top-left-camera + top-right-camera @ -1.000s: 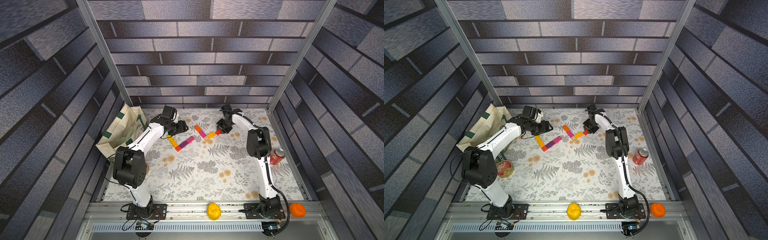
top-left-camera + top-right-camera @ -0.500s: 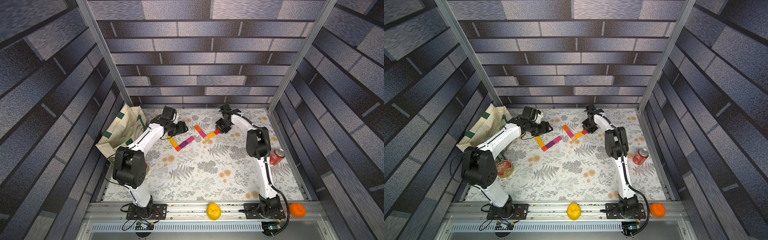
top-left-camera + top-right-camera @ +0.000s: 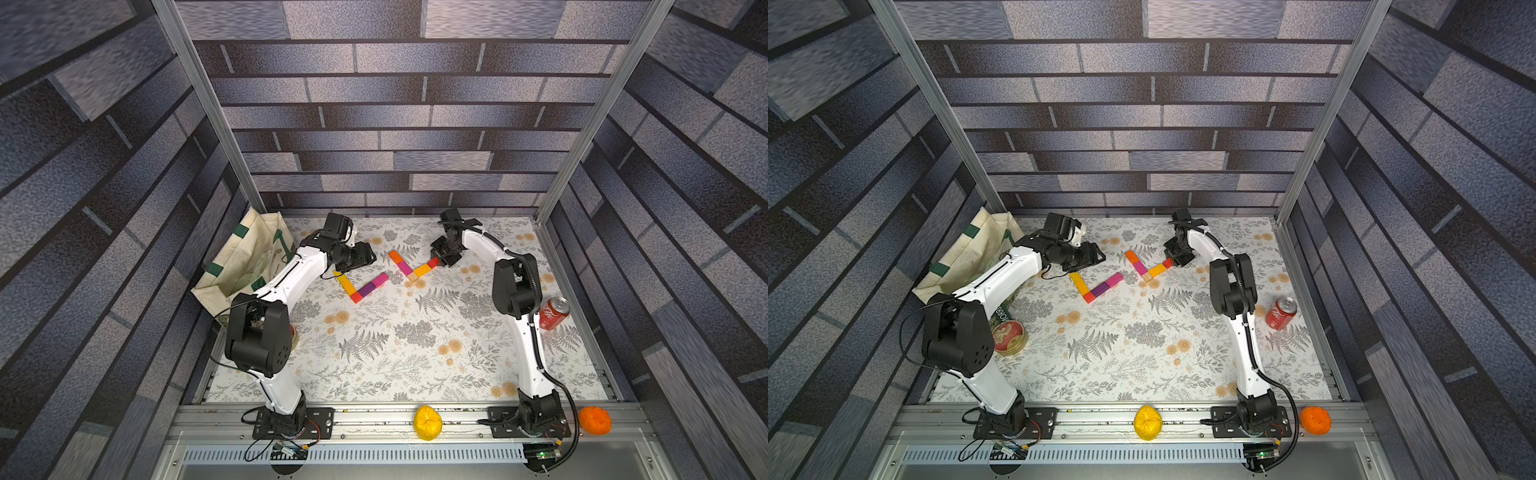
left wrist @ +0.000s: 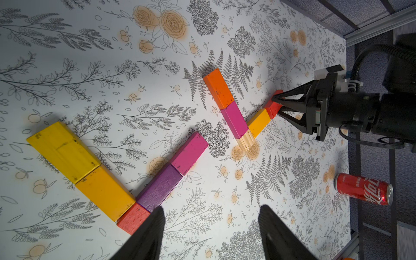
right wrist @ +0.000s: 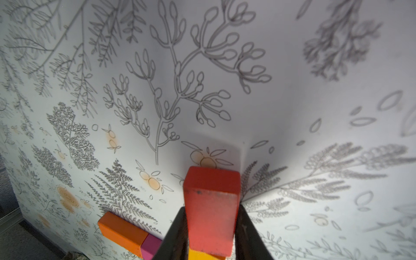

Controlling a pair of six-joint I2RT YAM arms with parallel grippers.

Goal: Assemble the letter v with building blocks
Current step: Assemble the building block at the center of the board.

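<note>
Red rectangular wooden block sits clamped in the right end effector. The left end effector gapes empty.

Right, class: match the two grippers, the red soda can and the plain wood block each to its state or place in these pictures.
Column one:
1. left gripper
2. right gripper
3. red soda can
4. plain wood block

Column two:
a. shut on the red block
b. at the tip of a V of blocks
c. open, holding nothing
d. beside the right arm, apart from every block

Pairs: 1-c, 2-a, 3-d, 4-b.
</note>
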